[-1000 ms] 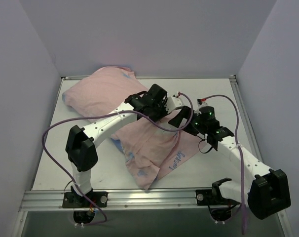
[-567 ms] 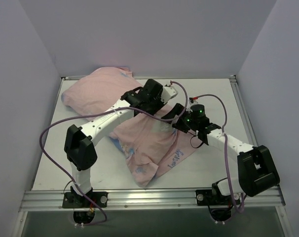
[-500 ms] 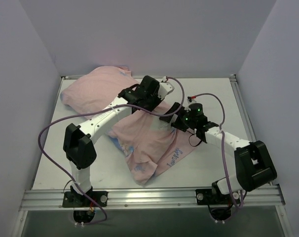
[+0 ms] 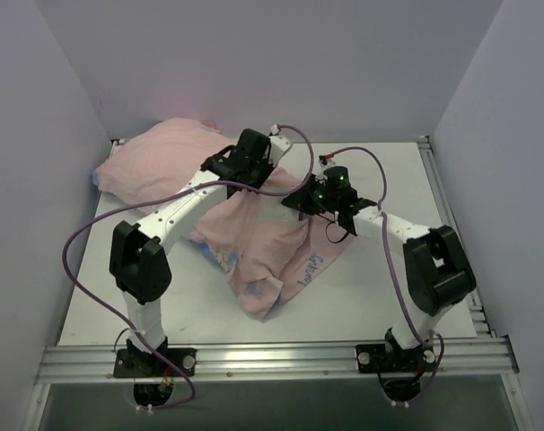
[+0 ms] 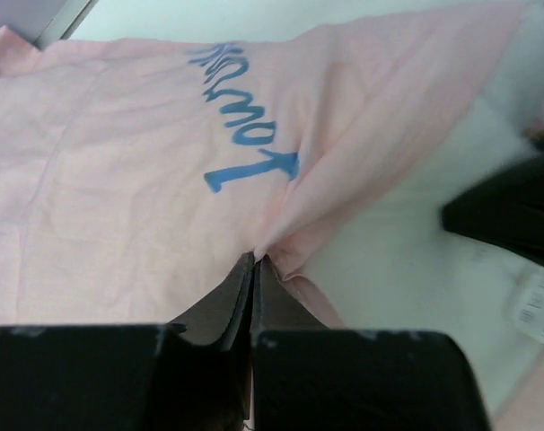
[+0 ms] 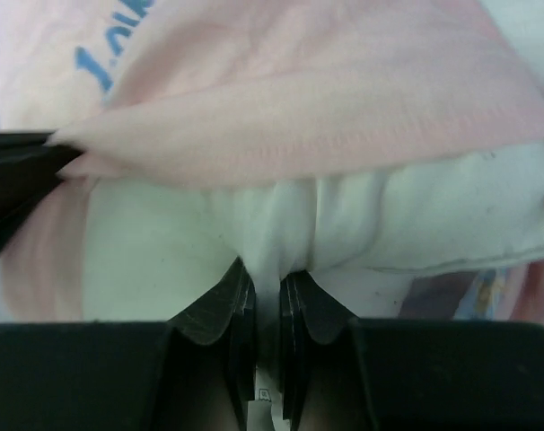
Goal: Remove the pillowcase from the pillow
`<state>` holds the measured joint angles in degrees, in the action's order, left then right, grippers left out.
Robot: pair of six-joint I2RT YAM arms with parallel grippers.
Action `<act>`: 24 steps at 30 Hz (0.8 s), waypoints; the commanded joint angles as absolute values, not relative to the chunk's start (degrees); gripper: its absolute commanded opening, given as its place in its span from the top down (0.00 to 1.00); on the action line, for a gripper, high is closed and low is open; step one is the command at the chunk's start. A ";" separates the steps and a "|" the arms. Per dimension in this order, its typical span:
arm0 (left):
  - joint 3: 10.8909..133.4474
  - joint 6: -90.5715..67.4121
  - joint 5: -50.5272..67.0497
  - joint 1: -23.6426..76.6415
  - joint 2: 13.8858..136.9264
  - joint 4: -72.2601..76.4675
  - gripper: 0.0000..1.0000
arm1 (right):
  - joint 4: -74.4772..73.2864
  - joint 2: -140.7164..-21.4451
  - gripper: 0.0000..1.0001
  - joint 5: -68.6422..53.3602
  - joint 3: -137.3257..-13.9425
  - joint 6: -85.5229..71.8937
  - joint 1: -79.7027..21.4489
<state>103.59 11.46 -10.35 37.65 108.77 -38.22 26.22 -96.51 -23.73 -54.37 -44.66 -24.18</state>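
The pillowcase (image 4: 263,247) lies pale pink side out across the table, with blue writing (image 5: 250,162) on it. It stretches from a plump bulge (image 4: 155,162) at the back left to a blue-printed corner at the front. My left gripper (image 5: 254,259) is shut on a pinched fold of the pillowcase's edge; in the top view it (image 4: 265,180) sits over the middle of the cloth. Just to its right, my right gripper (image 6: 267,269) is shut on a fold of the white pillow (image 6: 416,215), which pokes out under the pink hem (image 6: 326,144). In the top view the right gripper (image 4: 294,199) is beside the left one.
The white table (image 4: 389,287) is walled on three sides, with a metal rail (image 4: 272,359) along its near edge. Purple cables (image 4: 83,242) loop off both arms. The right arm's dark body (image 5: 514,215) shows close by in the left wrist view.
Both grippers have shut, the left one on the pillowcase and the right one last, on the pillow. Both arms moved toward the back and left, and the pillowcase bulge slid left with them.
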 commanded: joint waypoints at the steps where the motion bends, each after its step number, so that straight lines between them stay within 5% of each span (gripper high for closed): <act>1: 101.34 13.18 -15.90 31.66 110.04 -33.84 0.98 | 15.76 -87.31 1.00 -21.53 -63.79 -37.01 -24.87; 12: 113.90 12.56 -17.83 17.94 117.06 -39.28 0.98 | 7.74 -63.83 1.00 -23.29 -49.94 -35.16 -23.03; 20: 101.00 17.49 -8.36 18.28 113.57 -34.11 0.98 | 6.59 -69.16 1.00 -20.74 -50.53 -31.38 -21.36; 23: 98.79 17.58 -8.52 19.25 112.50 -34.01 0.98 | 8.17 -73.99 0.67 -21.00 -54.91 -30.85 -20.31; 24: 98.53 18.01 -8.70 19.16 112.50 -34.01 0.98 | 9.48 -77.48 0.44 -21.61 -56.06 -31.11 -19.78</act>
